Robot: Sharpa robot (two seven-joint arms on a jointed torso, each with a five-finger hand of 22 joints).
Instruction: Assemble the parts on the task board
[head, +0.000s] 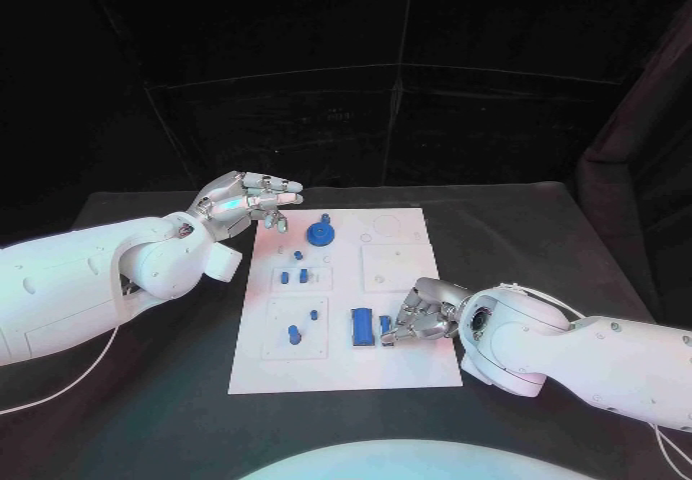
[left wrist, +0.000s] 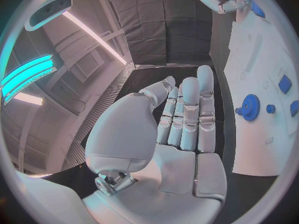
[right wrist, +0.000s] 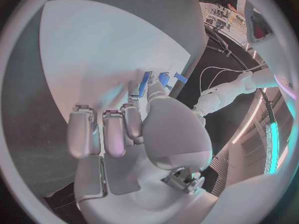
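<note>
Black table (head: pixel 505 215) is seen w/ dark curtains behind as backdrop; bright light strips are visible at the rim of the left wrist view. White task board (head: pixel 404 370) is laid flat in the middle of the table, long axis running away from the robot.

Left hand (head: pixel 248 199) is held above the board's far left corner, fingers fairly straight and together per the wrist view, nothing gripped; apart from all parts. Right hand (head: pixel 421 314) is lowered onto the board's near right area, fingers curled down next to a small blue piece (head: pixel 385 325). Whether that piece is actually pinched can't be told — fingertips are hidden by the hand itself in both views.

Parts on board: blue gear (head: pixel 320 235) at the far end, near the left hand; blue rectangular block (head: pixel 361 327) just beside the small piece; small blue pegs (head: pixel 296 276) mid-board; more small bits (head: pixel 297 334) near left.

Step judged: early-to-mid assembly, right hand is working the seating of the small piece by the block. Next move prob. calls for letting go of the piece, then drawing the hand back w/o the neighbouring block being nudged. Left hand appears staged for the gear.
</note>
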